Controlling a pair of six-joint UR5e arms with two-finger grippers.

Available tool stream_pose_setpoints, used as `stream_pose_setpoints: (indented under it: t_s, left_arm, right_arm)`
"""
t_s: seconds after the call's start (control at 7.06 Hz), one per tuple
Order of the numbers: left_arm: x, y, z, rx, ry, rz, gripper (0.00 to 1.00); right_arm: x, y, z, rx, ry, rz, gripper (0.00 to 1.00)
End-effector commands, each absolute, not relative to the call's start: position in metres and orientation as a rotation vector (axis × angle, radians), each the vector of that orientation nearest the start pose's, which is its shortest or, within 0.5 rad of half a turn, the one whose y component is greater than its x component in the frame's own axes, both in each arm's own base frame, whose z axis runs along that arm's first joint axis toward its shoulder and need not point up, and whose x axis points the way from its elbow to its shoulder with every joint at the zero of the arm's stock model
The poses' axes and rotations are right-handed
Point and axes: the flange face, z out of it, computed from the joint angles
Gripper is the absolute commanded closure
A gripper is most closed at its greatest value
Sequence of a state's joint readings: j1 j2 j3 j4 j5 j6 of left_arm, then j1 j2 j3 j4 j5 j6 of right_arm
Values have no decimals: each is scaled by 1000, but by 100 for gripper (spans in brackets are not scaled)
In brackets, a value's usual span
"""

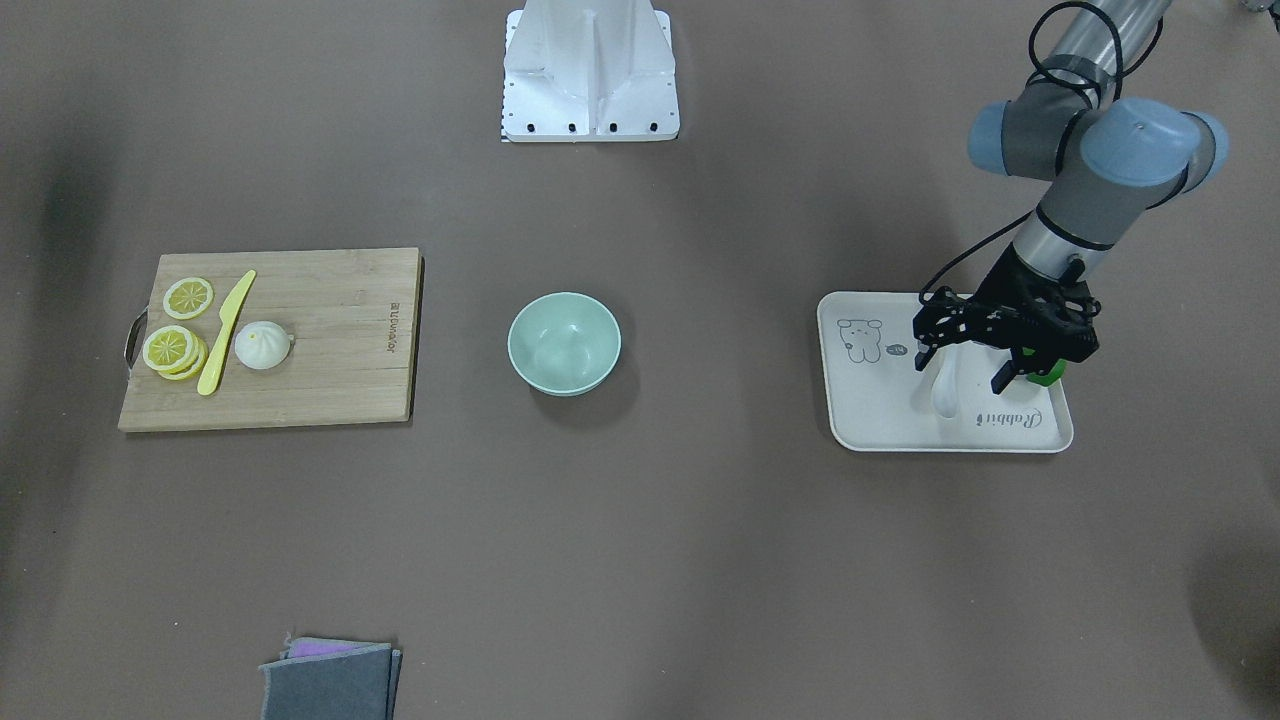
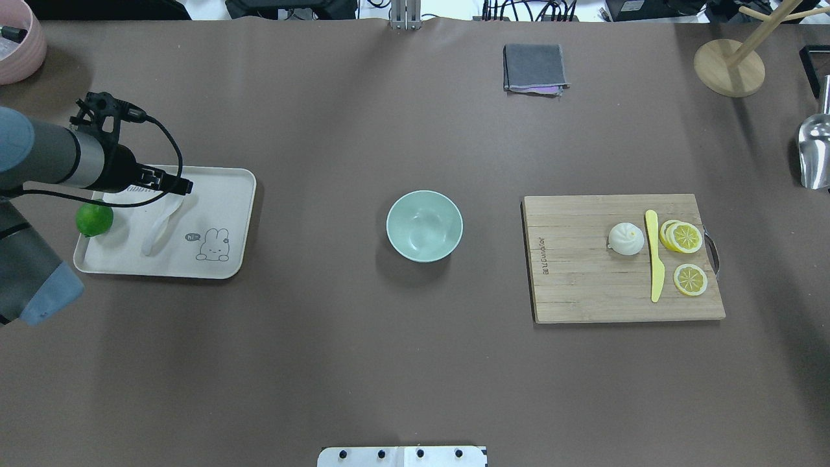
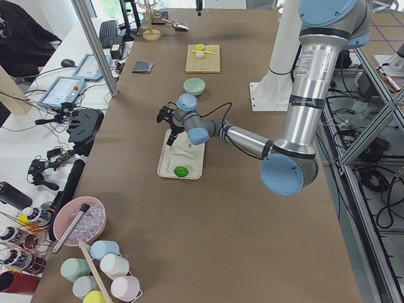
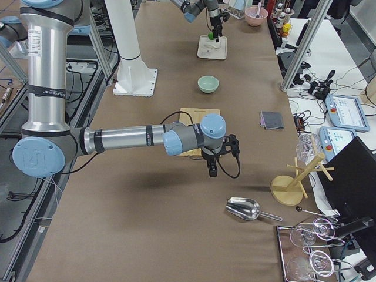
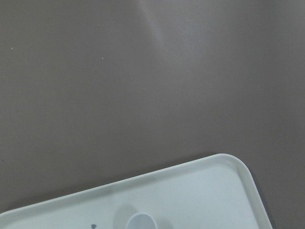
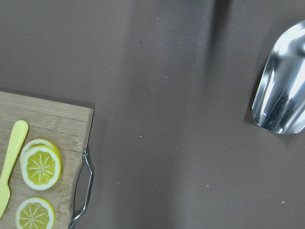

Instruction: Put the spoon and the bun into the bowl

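The white spoon [image 1: 945, 388] lies on the cream tray [image 1: 870, 425], scoop toward the tray's front; it also shows in the overhead view [image 2: 157, 228]. My left gripper [image 1: 964, 365] is open well above the spoon's handle. The left wrist view shows only the tray's edge [image 5: 200, 191] and one rounded end of the spoon [image 5: 140, 222]. The white bun [image 1: 263, 344] sits on the cutting board. The mint-green bowl [image 1: 564, 342] stands empty at the table's middle. My right gripper [image 4: 211, 167] hangs above the table beside the board; I cannot tell whether it is open.
A green lime [image 2: 94, 219] lies on the tray beside the left gripper. The bamboo cutting board [image 1: 330, 340] also holds lemon slices [image 1: 172, 348] and a yellow knife [image 1: 226, 333]. A folded grey cloth [image 2: 533, 67], a metal scoop [image 2: 814, 152] and a wooden stand [image 2: 729, 68] lie toward the edges.
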State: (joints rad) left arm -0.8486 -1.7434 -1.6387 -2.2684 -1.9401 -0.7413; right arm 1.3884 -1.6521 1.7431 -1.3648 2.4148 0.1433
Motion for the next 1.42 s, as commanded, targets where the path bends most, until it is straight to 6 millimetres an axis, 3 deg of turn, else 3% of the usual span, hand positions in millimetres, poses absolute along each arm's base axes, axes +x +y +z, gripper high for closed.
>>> stream_pose_setpoints:
  t_s: [0.0, 0.14, 0.28, 0.43, 0.85, 0.99, 1.28]
  left_arm:
    - [309, -483, 500, 458, 856, 171, 3]
    - [312, -478, 508, 454, 868, 176, 8]
    - [317, -475, 508, 440, 866, 180, 32]
    - [327, -470, 510, 429, 867, 197, 37]
    - [331, -466, 519, 412, 857, 203, 37]
    - [329, -465, 523, 407, 853, 202, 46]
    - [324, -460, 534, 393, 840, 201, 100]
  right_arm:
    - [-31, -473, 588, 143, -879, -173, 0]
    - [-35, -472, 589, 139, -875, -181, 0]
    - [-35, -472, 589, 138, -875, -179, 0]
    - [-36, -473, 589, 137, -877, -181, 0]
    - [-37, -473, 587, 137, -879, -184, 0]
    - [-38, -474, 586, 140, -881, -185, 0]
    - [-40, -476, 584, 141, -882, -191, 0]
